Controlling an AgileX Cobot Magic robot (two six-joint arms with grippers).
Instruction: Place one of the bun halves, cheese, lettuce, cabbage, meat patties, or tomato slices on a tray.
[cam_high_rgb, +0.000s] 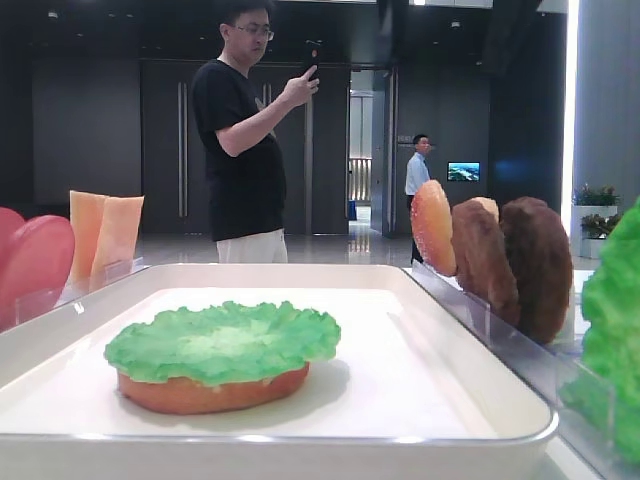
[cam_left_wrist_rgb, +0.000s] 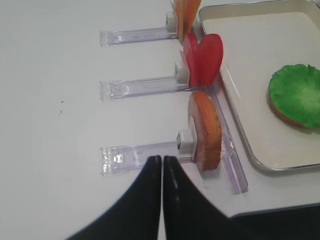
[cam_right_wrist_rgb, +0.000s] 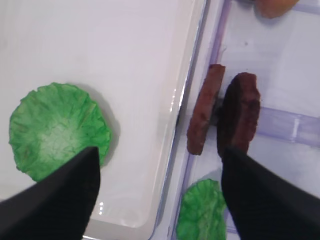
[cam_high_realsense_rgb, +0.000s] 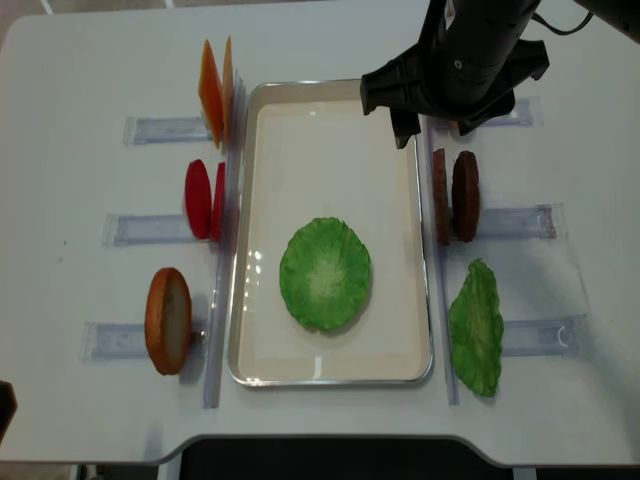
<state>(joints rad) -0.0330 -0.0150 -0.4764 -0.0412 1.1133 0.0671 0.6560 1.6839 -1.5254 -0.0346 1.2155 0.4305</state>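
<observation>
The meat patties (cam_high_realsense_rgb: 456, 195) stand on edge beside the tray's (cam_high_realsense_rgb: 330, 372) right rim, stiff and rough-surfaced.
Open right end effector (cam_right_wrist_rgb: 159, 175) should pinch one across its flat faces; left end effector (cam_left_wrist_rgb: 162, 167) is closed, empty.

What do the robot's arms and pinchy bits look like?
The right arm is bulky, glossy black, with a black cable near its top. The right end effector has two smooth matte-black fingers, broad and wedge-shaped. The left end effector has the same plain black fingers, tapering to slim tips. A small white marking shows on the right arm.
</observation>
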